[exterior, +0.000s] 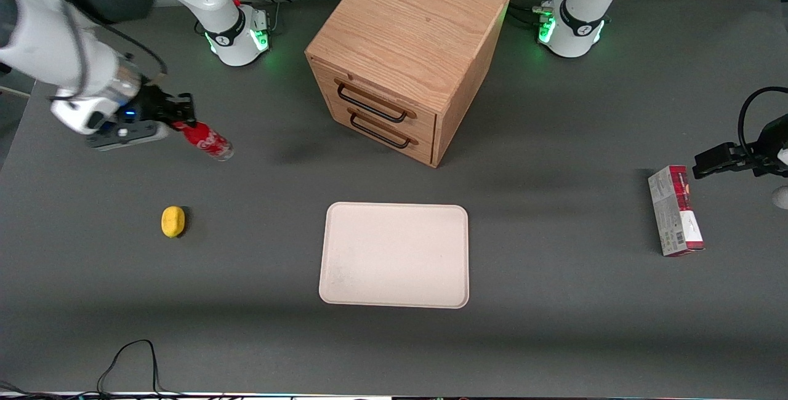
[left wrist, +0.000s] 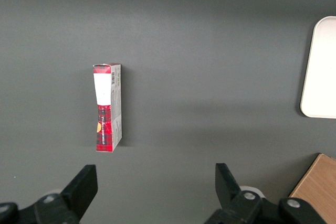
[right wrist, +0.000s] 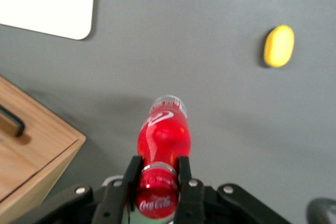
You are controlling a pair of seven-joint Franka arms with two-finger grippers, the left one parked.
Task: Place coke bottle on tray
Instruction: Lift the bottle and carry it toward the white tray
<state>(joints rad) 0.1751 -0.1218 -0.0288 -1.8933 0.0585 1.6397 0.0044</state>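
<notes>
The coke bottle (exterior: 206, 140) is red with a white script logo and a clear base. My right gripper (exterior: 178, 116) is shut on its neck just below the red cap and holds it tilted above the table, at the working arm's end. In the right wrist view the bottle (right wrist: 163, 135) sits between the two black fingers (right wrist: 184, 169) of the gripper (right wrist: 157, 169). The cream-white tray (exterior: 394, 255) lies flat near the middle of the table, nearer the front camera than the drawer cabinet; a corner of the tray (right wrist: 47, 1) shows in the wrist view.
A wooden two-drawer cabinet (exterior: 406, 55) stands above the tray in the front view. A yellow object (exterior: 173, 221) lies on the table nearer the camera than the bottle. A red-and-grey carton (exterior: 675, 210) lies toward the parked arm's end.
</notes>
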